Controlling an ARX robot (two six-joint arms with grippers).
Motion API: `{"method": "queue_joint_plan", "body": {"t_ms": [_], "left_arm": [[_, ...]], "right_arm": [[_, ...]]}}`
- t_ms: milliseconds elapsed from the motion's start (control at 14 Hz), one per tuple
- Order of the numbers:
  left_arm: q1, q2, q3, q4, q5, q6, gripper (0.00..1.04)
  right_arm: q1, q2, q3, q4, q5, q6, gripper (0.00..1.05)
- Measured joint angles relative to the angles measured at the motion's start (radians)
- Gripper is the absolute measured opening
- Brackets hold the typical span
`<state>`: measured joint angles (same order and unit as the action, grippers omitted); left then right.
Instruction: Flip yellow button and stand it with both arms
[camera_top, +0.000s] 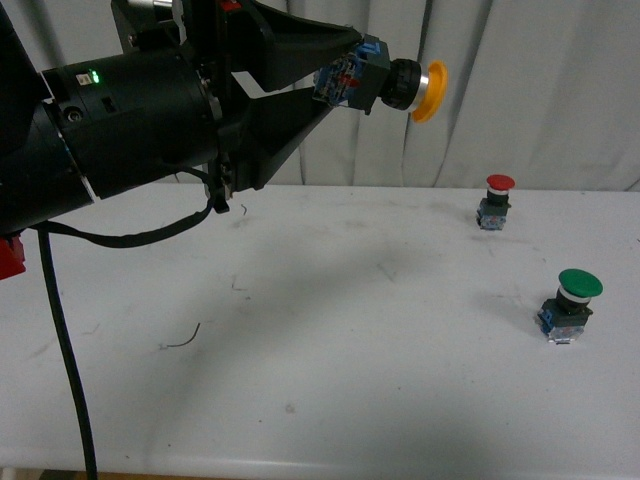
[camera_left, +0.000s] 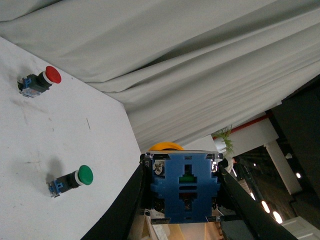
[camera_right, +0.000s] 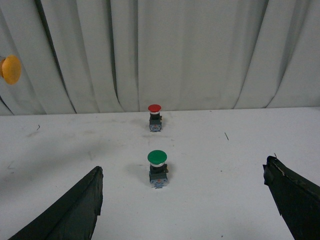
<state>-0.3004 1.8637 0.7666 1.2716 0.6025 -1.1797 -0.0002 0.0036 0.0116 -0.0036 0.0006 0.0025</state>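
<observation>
High above the white table, my left gripper (camera_top: 340, 80) is shut on the yellow button (camera_top: 395, 85). It holds the blue contact block, and the button lies sideways with its yellow cap pointing right. In the left wrist view the blue base (camera_left: 184, 187) fills the space between the two black fingers, and the yellow cap's rim (camera_left: 165, 146) peeks out behind it. My right gripper (camera_right: 182, 192) is open, with its two black fingers spread wide over the table. The yellow cap (camera_right: 10, 69) shows at the far edge of the right wrist view.
A red-capped button (camera_top: 496, 200) stands upright at the back right of the white table (camera_top: 320, 360). A larger green-capped button (camera_top: 570, 305) stands nearer on the right. Grey curtains hang behind the table. A black cable (camera_top: 65, 340) hangs from the left arm.
</observation>
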Motion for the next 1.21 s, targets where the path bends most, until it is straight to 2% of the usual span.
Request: {"method": "queue_joint_plan", "body": {"t_ms": [285,356,498,641,783,997,1139,1210], "left_arm": [[0.003,-0.001,0.000,0.011,0.003,-0.002,0.34],[0.003,-0.006,0.000,0.008,0.004,-0.002,0.34],[0.004,-0.021,0.000,-0.002,0.003,0.002,0.34],[0.005,-0.035,-0.006,-0.004,0.003,0.002,0.34],[0.009,-0.038,-0.007,-0.010,0.003,0.004,0.34],[0.010,-0.038,-0.007,-0.011,0.005,0.007,0.34],[0.010,-0.038,-0.007,-0.011,0.008,0.008,0.34],[0.010,-0.038,-0.007,-0.013,0.008,0.009,0.34]], "right_arm": [[0.000,0.000,0.000,0.000,0.000,0.000,0.98],[-0.013,0.016,-0.004,0.097,-0.036,0.010,0.98],[-0.037,0.311,-0.002,0.531,-0.074,0.052,0.98],[0.009,0.778,0.042,0.956,-0.064,0.082,0.98],[0.046,1.149,0.280,1.218,-0.052,0.114,0.98],[0.130,1.526,0.568,1.153,-0.071,0.136,0.98],[0.185,1.576,0.677,1.141,-0.098,0.159,0.98],[0.207,1.569,0.698,1.155,-0.142,0.198,0.98]]}}
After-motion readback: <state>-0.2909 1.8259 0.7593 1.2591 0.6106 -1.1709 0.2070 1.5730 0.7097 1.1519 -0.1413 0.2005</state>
